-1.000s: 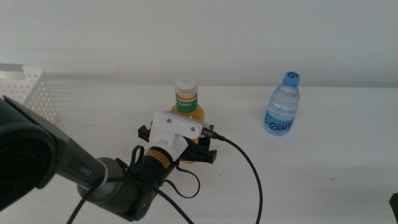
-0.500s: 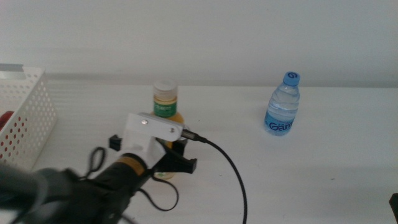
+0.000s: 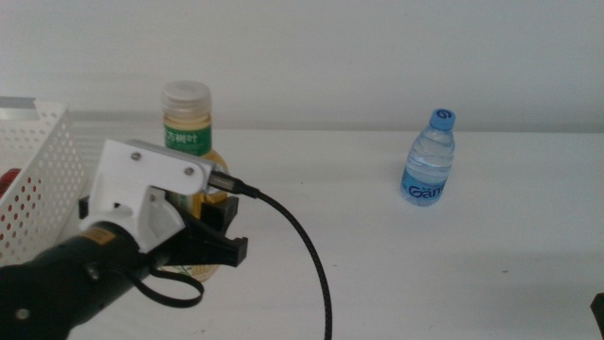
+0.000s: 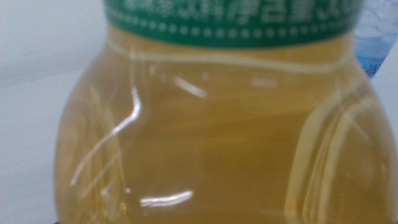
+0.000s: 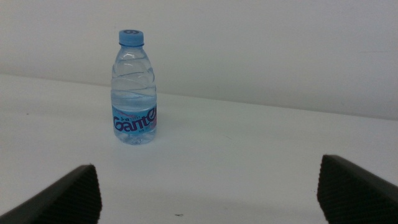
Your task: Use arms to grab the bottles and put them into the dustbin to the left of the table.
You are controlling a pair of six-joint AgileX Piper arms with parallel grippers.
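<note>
My left gripper (image 3: 209, 229) is shut on the orange-yellow drink bottle (image 3: 186, 132) with green label and cream cap, and holds it upright close to the right wall of the white perforated dustbin (image 3: 42, 189). The bottle's amber body fills the left wrist view (image 4: 211, 137) and hides the jaws. A bit of red (image 3: 8, 181) shows inside the dustbin at the picture's left edge. The small clear water bottle (image 3: 429, 159) with blue cap stands upright at the table's back right. In the right wrist view it (image 5: 134, 93) stands well ahead of my right gripper (image 5: 208, 193), which is open and empty.
The white table (image 3: 453, 274) runs back to a plain white wall. The left arm's black cable (image 3: 302, 246) loops over the table's front middle. Only a dark corner of the right gripper (image 3: 598, 310) shows at the bottom right edge.
My left gripper has carried the orange-yellow bottle to the left and upward, from the table's middle to beside the dustbin. The water bottle and the right arm have not moved.
</note>
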